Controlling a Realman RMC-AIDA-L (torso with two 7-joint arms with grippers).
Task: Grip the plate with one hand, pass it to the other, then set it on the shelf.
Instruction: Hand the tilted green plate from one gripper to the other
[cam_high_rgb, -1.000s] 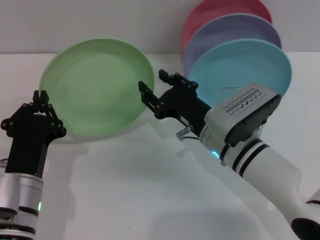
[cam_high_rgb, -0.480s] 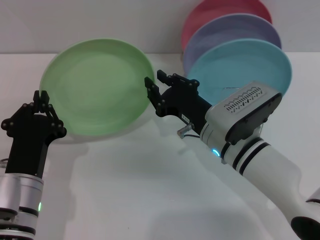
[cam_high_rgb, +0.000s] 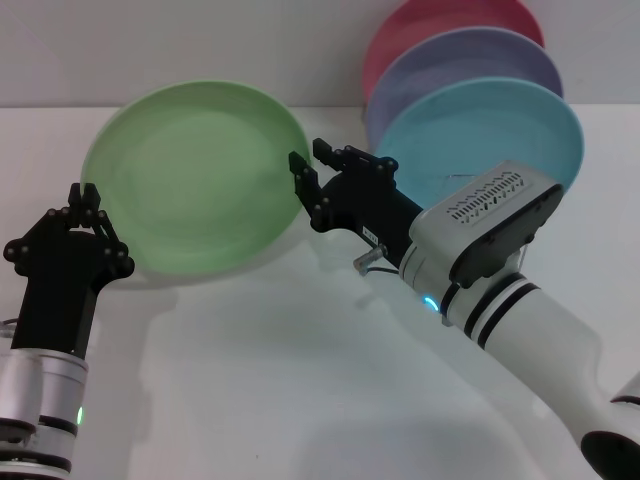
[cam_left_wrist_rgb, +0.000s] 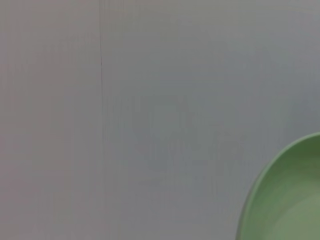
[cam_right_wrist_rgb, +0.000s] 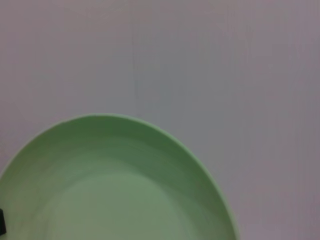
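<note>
The light green plate (cam_high_rgb: 190, 180) hangs tilted above the table, its face toward me. My left gripper (cam_high_rgb: 86, 195), on the slim black arm, pinches its lower left rim. The right gripper (cam_high_rgb: 310, 158), ahead of the bulky white housing, has its fingers closed in on the plate's right rim. The left wrist view catches an arc of the plate (cam_left_wrist_rgb: 287, 200), and the right wrist view shows its upper half (cam_right_wrist_rgb: 115, 185). The shelf is mostly hidden behind my right arm; one bent silver wire (cam_high_rgb: 368, 262) shows below the wrist.
A sky-blue plate (cam_high_rgb: 500, 125), a lavender plate (cam_high_rgb: 470, 55) and a red plate (cam_high_rgb: 440, 20) stand upright in a row at the back right. The white table (cam_high_rgb: 280, 380) spreads below both arms, against a pale wall.
The right gripper stayed at the plate's right rim and its fingers drew together there. The plate and left gripper barely shifted.
</note>
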